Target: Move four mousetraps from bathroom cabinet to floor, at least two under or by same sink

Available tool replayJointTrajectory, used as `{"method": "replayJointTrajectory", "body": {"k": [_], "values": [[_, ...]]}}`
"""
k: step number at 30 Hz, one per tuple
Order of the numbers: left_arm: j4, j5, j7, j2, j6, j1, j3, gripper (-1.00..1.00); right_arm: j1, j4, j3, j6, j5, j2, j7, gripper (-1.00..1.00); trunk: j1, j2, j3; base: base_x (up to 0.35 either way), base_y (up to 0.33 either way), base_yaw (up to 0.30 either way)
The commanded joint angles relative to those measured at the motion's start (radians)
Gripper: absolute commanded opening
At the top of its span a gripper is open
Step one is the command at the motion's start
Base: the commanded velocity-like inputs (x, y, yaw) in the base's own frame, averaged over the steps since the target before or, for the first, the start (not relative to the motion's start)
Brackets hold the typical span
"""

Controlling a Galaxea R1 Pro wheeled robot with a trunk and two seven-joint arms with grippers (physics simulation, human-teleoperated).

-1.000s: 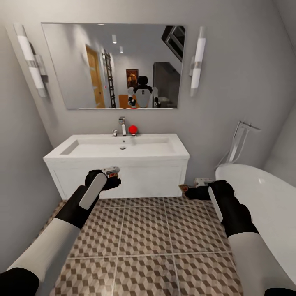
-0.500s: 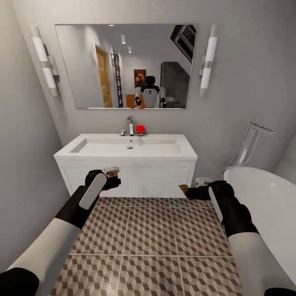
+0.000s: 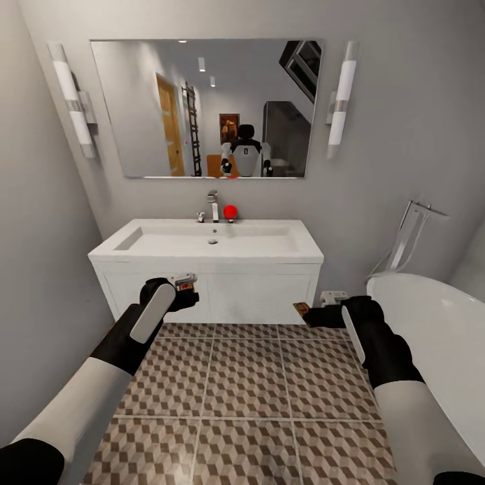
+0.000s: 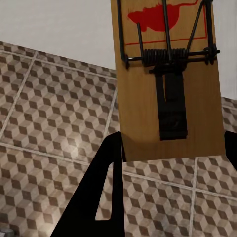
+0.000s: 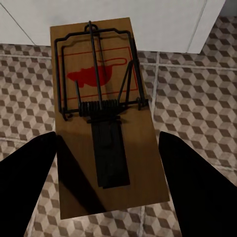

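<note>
Head view looks forward-down at the sink [image 3: 206,248]; both wrist views look closely down on floor tiles [image 4: 44,113].

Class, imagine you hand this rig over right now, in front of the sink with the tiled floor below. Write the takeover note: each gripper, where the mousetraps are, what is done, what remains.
Left gripper: shut on a mousetrap, held above the floor before the sink.
Right gripper: holds a second mousetrap between its fingers, near the sink's right end, beside the bathtub.
Done: two traps carried to the sink.
Left: set both on the tiles under or right beside the sink. No other traps are visible here; the remaining two likely still need fetching from the cabinet and placing on this floor.
</note>
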Motion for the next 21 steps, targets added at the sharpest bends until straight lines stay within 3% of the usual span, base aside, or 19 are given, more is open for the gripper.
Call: {"method": "replayJointTrajectory", "body": {"k": [1, 17, 21], "values": [[-0.001, 0.008, 0.010, 0.001, 0.002, -0.001, -0.003, -1.00, -0.001, -0.001, -0.001, 0.004, 0.007, 0.000, 0.008, -1.00, 0.000, -0.001, -0.001, 0.000, 0.000, 0.000], [-0.004, 0.013, 0.008, -0.003, 0.005, -0.001, -0.006, -1.00, -0.001, -0.001, -0.001, 0.004, 0.007, 0.000, 0.007, -1.00, 0.000, -0.001, -0.001, 0.000, 0.000, 0.000], [-0.004, 0.014, 0.006, -0.003, 0.006, -0.001, -0.006, -1.00, -0.001, -0.001, -0.002, 0.004, 0.007, 0.000, 0.007, -1.00, 0.015, -0.029, -0.014, 0.000, 0.000, 0.000]]}}
